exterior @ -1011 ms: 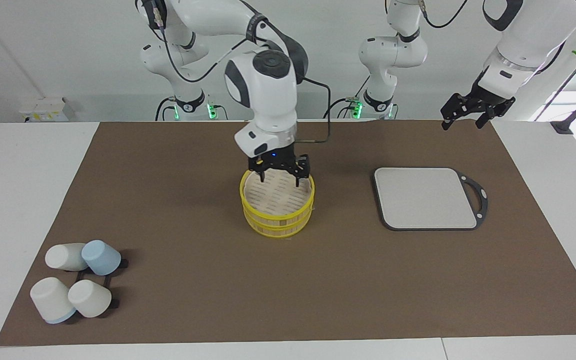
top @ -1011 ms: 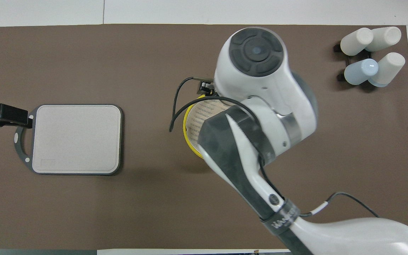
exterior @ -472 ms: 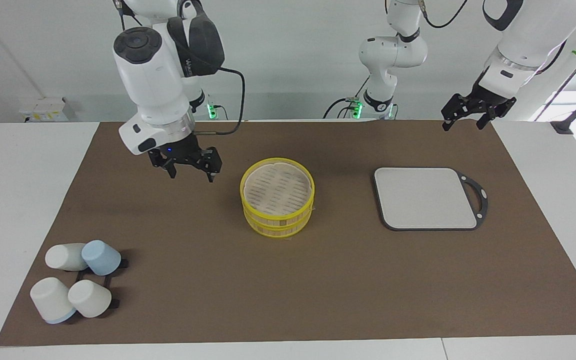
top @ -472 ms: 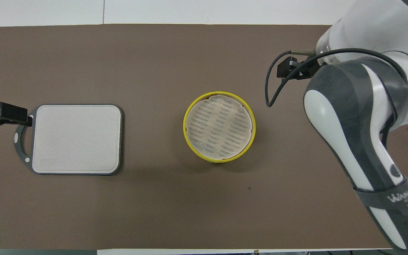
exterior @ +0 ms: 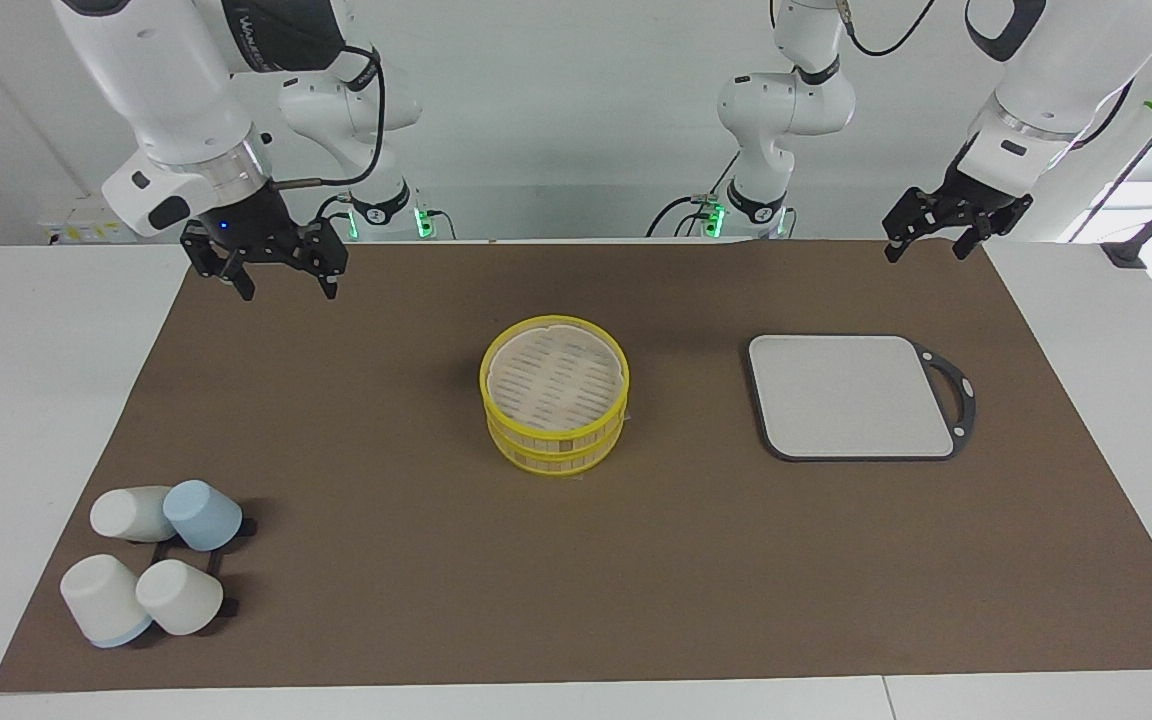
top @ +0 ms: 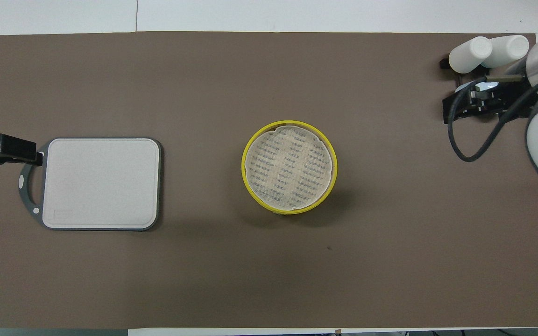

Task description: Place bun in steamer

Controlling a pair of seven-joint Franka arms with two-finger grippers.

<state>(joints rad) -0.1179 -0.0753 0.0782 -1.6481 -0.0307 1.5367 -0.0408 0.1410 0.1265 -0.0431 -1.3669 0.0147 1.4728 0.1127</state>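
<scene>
Since the earlier frames the right gripper [exterior: 281,275] has left the steamer [exterior: 554,395] and hangs, jaws apart and empty, over the mat's corner. Round, yellow-rimmed, its slatted floor shows no bun. Left gripper [exterior: 936,236], jaws apart, waits near the grey board [exterior: 851,396]; cups [exterior: 151,570] lie close together.
</scene>
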